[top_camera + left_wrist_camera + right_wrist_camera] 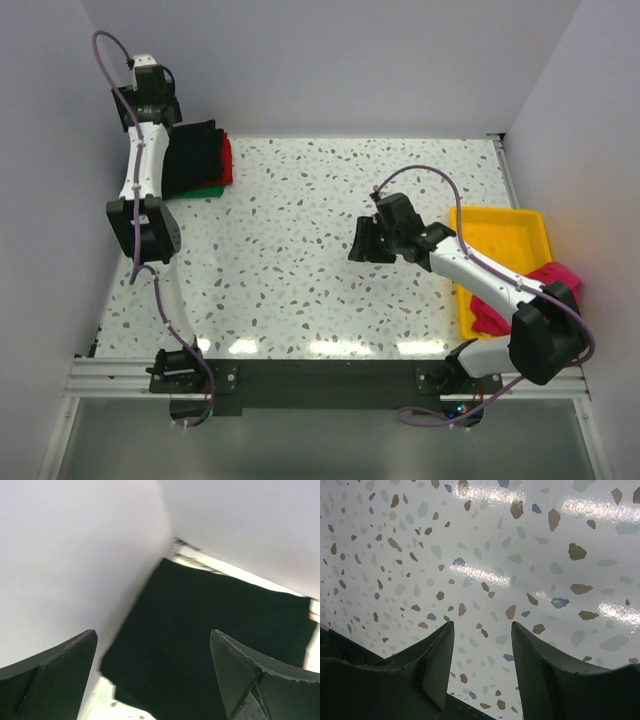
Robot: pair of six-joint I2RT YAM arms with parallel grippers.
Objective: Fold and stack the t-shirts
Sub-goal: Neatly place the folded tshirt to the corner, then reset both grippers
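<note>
Table (pixel 300 250) first, speckled white, filling the top view. Far left corner: stack of folded t-shirts, black shirt (pixel 190 155) on top, red shirt (pixel 228 160) peeking out at its right edge, green shirt (pixel 208 191) showing along the near edge. Over on the right: yellow tray (pixel 500 230), with the magenta-pink shirt (pixel 562 274) bunched at its near end, spilling over the rim, partly hidden under the right arm. Unfolded, by the look of it.

Left gripper (pixel 152 632) up in the corner above the black shirt, fingers (pixel 60 665) spread wide, nothing between them, no touch on the cloth visible. Right gripper (pixel 482 623) out over bare table, well apart from tray and stack alike, its fingers a modest gap apart and empty.

Judging by the layout: three shirts done, one to go, somewhere between stacking and fetching. Next up, most likely: swinging the right gripper over to the tray, pinching a loose edge of the pink cloth, dragging it onto open table to spread flat. Both arms needed for the fold, so the left one off the stack without snagging the top layer.
</note>
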